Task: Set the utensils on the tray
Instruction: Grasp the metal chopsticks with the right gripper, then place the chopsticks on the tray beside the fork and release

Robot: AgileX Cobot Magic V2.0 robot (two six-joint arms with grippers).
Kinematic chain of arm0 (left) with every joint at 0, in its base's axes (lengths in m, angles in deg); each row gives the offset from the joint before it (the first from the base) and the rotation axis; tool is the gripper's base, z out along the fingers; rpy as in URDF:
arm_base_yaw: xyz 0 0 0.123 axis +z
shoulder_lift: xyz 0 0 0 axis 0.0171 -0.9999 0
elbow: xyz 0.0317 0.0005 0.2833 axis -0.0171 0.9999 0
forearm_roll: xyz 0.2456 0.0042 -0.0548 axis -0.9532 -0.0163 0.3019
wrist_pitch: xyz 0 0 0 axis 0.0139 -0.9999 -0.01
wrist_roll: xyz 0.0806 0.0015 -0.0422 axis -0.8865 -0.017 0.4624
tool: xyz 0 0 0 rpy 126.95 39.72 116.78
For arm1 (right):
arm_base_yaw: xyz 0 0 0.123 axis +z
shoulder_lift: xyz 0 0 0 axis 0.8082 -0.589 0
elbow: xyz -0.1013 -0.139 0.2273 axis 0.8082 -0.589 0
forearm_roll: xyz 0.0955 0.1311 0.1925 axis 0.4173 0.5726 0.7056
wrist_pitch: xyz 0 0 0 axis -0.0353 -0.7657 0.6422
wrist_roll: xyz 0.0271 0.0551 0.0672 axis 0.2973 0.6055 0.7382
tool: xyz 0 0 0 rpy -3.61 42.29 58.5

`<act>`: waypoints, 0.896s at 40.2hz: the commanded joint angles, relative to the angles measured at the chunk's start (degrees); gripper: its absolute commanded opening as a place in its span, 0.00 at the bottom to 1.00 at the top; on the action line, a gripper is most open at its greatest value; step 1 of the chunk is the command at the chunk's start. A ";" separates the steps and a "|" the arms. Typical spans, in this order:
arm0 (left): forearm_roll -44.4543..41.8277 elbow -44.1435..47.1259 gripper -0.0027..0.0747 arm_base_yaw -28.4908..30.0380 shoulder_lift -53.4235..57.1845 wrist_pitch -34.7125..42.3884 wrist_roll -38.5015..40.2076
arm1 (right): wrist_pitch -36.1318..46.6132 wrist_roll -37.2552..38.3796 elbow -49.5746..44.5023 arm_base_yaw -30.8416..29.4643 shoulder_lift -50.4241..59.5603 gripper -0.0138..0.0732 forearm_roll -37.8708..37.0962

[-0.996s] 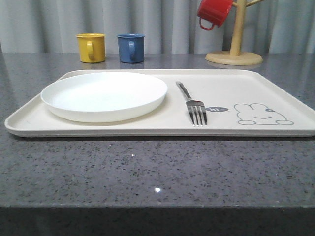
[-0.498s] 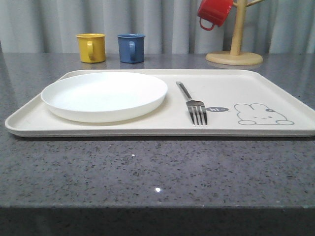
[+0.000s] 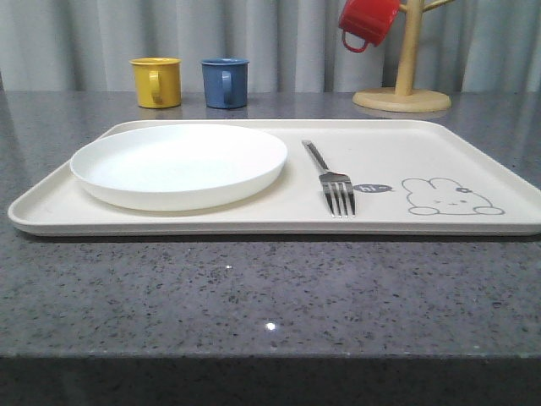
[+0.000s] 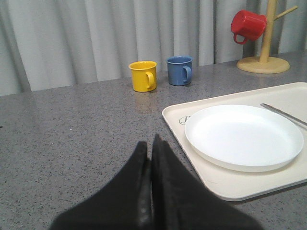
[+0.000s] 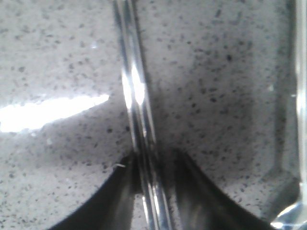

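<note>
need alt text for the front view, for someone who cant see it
A cream tray on a speckled grey table holds a white plate at its left and a fork beside it. Yellow and blue cups stand behind; a red cup hangs on a wooden stand.

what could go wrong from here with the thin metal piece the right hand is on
1. The right hand sits around thin, shiny flat metal strips, likely chopsticks, lying on the speckled counter. Slick and low, they could slip or twist out when lifted.
2. If it is a pair, one stick might stay behind.
3. The tray has a raised rim, and the fork and plate already lie there, so a low carry could catch the rim or knock the fork.
</note>
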 commanded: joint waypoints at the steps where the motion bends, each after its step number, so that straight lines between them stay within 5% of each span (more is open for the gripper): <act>1: 0.57 -1.32 0.01 0.07 -0.69 4.76 0.42 | -0.36 -0.65 1.27 -0.36 1.63 0.29 0.37; 7: 0.57 -1.32 0.01 0.07 -0.69 4.76 0.42 | -0.75 -0.65 1.47 -0.36 1.81 0.14 0.37; 19: 0.57 -1.32 0.01 0.07 -0.69 4.76 0.42 | -3.98 4.82 4.04 0.82 8.74 0.13 0.37; 28: 0.57 -1.32 0.01 0.07 -0.69 4.76 0.42 | -10.63 8.06 9.77 10.95 12.79 0.13 0.37; 36: 0.57 -1.32 0.01 0.07 -0.69 4.76 0.42 | -8.20 14.61 10.80 24.34 12.31 0.13 0.37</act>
